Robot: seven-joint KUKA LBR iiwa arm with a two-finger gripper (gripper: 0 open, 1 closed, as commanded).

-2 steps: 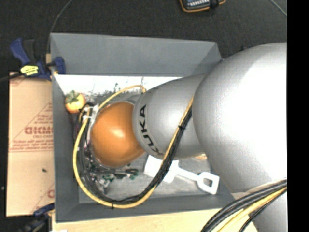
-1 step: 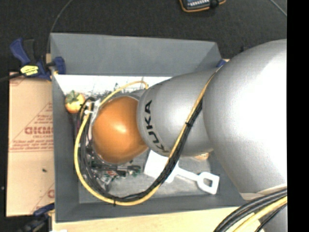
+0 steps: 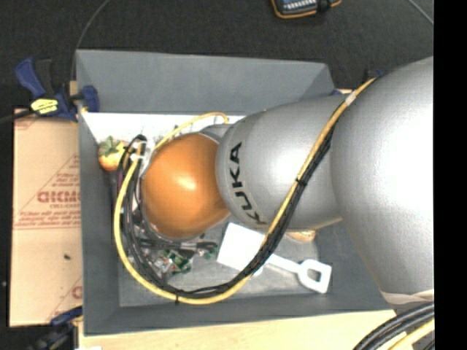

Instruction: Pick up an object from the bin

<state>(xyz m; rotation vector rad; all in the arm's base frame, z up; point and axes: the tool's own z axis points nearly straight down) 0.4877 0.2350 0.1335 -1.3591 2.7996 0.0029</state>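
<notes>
One word can be read: the brand name KUKA, in black capitals on the rounded silver link of the arm (image 3: pixel 292 159) over the grey bin (image 3: pixel 204 79). It runs downward along the link's left end, just beside the orange cover (image 3: pixel 182 184), its letters turned sideways

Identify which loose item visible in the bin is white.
The flat spatula-like tool along the lower edge of the bin, with a hole in its handle end. The small thing in the upper left corner is orange and green instead.
</notes>
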